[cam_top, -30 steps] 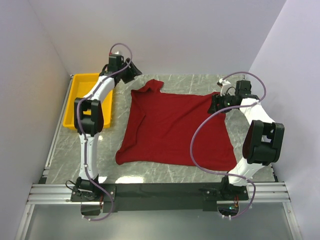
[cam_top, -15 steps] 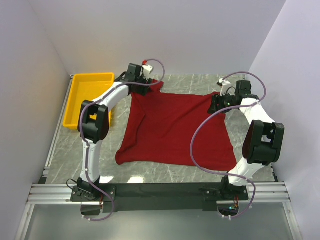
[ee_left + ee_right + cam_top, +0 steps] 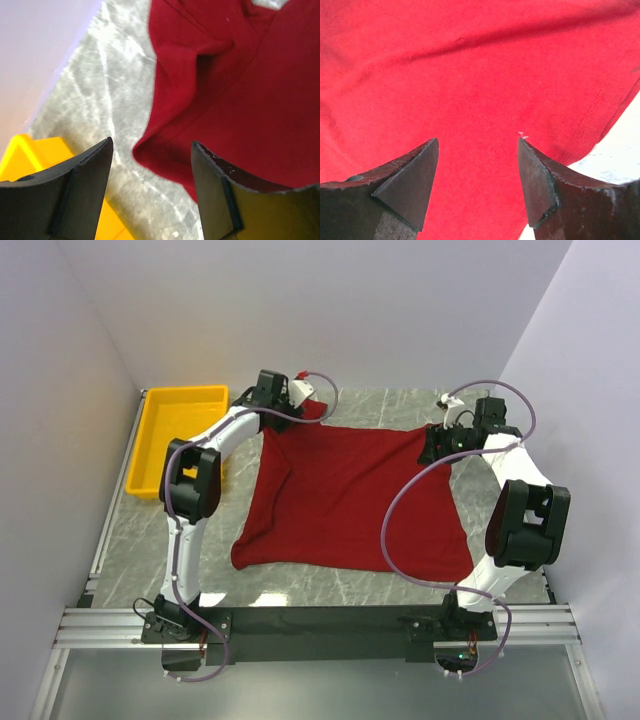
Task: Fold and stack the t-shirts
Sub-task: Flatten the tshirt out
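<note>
The dark red t-shirt [image 3: 350,495] lies spread and unfolded on the marble tabletop [image 3: 330,585] between the two arms, mostly flat but bunched at its far-left corner. The left claw [image 3: 151,146] hangs released over that corner, jaws wide apart, with a curled edge of the cloth [image 3: 150,152] sitting in the gap between them. The right claw [image 3: 477,141] is likewise released, spread above smooth cloth just inside the shirt's far-right hem [image 3: 600,125]; whether its tips touch the fabric I cannot tell. The step in hand looks like taking both far corners for a first fold. To do it well, the left claw should come straight down so that one finger slips under the curl and the pinch catches every layer, not just the top one. The right claw, judging by how flat the cloth lies there, would do better nearer the hem, where a finger can get beneath. Then both should lift evenly, keeping the far edge taut. The yellow tray [image 3: 180,392] stands just beside the shirt on the left, and the part of its floor that shows holds nothing.
</note>
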Motion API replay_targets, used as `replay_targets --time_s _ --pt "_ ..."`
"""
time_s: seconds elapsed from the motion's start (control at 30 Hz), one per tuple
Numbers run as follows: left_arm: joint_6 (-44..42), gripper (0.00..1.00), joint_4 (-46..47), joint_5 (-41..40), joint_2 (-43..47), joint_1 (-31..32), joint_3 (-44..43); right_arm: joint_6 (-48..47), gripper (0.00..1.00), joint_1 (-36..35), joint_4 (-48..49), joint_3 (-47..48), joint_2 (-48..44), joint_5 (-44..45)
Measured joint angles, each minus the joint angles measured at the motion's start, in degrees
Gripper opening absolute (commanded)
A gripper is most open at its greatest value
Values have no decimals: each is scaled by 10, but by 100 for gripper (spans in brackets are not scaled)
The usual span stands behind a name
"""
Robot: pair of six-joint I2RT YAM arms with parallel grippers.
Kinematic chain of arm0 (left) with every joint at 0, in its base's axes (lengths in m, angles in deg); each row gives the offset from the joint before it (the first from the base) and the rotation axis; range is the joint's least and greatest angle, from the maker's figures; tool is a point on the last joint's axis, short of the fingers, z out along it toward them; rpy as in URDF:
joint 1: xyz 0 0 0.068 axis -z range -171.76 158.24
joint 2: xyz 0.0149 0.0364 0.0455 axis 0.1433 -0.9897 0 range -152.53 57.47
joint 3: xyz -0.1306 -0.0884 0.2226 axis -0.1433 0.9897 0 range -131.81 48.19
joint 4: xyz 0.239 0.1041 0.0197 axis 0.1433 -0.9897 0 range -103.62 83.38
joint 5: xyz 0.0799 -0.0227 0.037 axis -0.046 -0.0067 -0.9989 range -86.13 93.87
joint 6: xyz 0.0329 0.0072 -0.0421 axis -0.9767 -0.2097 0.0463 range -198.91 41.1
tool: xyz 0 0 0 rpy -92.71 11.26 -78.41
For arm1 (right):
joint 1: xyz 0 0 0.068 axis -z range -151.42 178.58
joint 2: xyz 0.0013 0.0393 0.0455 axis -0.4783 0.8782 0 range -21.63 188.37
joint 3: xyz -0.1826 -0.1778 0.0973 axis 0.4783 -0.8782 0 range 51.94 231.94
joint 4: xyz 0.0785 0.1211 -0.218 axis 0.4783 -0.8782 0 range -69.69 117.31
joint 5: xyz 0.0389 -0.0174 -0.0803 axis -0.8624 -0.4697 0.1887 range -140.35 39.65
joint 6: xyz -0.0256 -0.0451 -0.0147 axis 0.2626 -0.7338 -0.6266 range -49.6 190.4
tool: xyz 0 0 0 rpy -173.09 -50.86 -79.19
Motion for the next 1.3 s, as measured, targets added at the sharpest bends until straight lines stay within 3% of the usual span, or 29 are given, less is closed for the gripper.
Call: replay_targets --time_s 0.5,0.53,0.57,0.73,0.77,0.83,1.03,1.3 --pt "-32 65 42 -59 -61 2 0 -2 71 2 -7 10 3 0" --pt "-32 62 45 -62 -64 1 -1 -3 71 2 -7 10 3 0" --pt "-32 51 49 -65 -68 0 -2 -4 71 2 -7 10 3 0" --pt "-25 19 69 -83 -88 -3 -5 -4 71 2 -10 10 3 0" --pt "-25 9 71 -85 -91 -4 -5 -4 71 3 -10 10 3 0" --pt "-20 0 75 -90 -95 -5 -5 -4 71 3 -11 10 3 0" --pt "2 0 75 -71 -94 -11 -13 -4 71 3 -11 10 3 0" --pt "90 0 5 62 -69 -63 -50 -4 71 8 -10 12 10 3"
